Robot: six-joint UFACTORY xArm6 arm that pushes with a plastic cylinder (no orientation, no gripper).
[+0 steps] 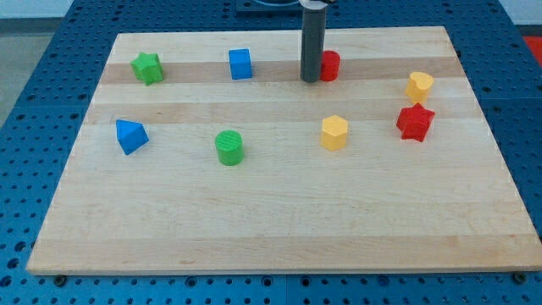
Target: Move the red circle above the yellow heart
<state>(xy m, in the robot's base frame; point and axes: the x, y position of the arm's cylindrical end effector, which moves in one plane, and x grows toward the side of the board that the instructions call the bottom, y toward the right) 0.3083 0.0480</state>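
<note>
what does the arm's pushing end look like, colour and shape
It ends in a plain straight rod, dark grey, round in section, with no markings or cables showing. My tip is blunt and flat. The rod's upper part runs out of the view's top, so the arm itself is unseen.

My rod [312, 44] is a straight, smooth cylinder, dark grey, with a faint lighter sheen running down its length. At the view's top it meets a wider pale grey part, mostly cut off. My tip [311, 80] ends flat and blunt, unmarked.
</note>
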